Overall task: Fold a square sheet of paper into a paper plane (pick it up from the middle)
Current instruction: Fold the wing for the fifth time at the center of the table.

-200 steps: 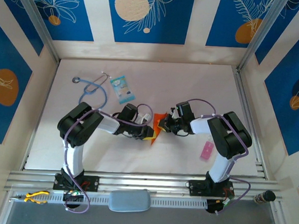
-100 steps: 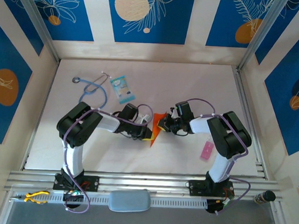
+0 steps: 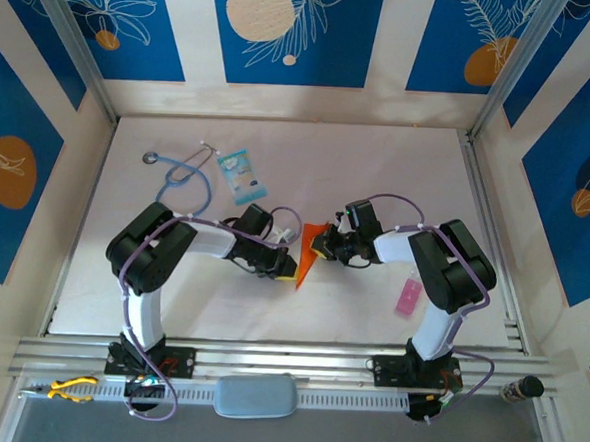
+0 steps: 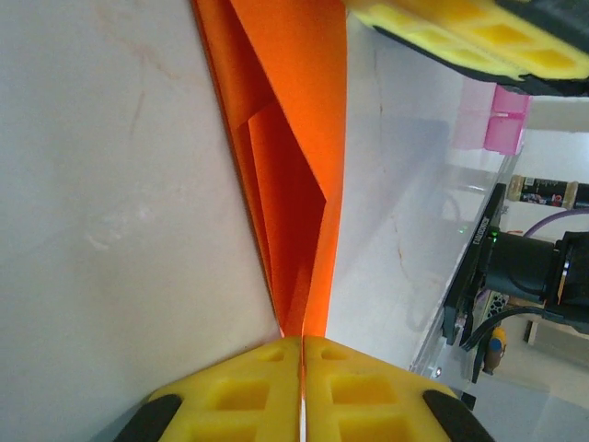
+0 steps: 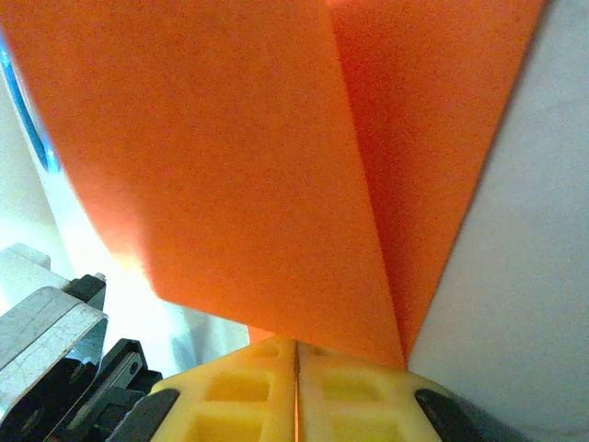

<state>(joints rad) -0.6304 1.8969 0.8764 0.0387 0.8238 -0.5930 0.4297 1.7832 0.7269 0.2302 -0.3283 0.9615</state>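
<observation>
Showing fold hold | orange paper plane (image 3: 308, 250), at desk (image 3: 398, 177) centre, is clamped by closed left pincer (image 4: 302, 345) and closed right pincer (image 5: 295, 348) | judged light, limp, crease-prone; layered folds are best gripped.

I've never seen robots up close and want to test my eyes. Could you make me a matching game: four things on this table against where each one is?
Things:
1. orange paper
2. pink strip
3. light-blue packet
4. stethoscope

Places:
A. furthest left on the table, toward its far side
B. pinched by the left end effector and the right end effector
C. lying flat just left of the right arm's upright link
D. far side, just right of the blue tubing

Pairs: 1-B, 2-C, 3-D, 4-A
</observation>
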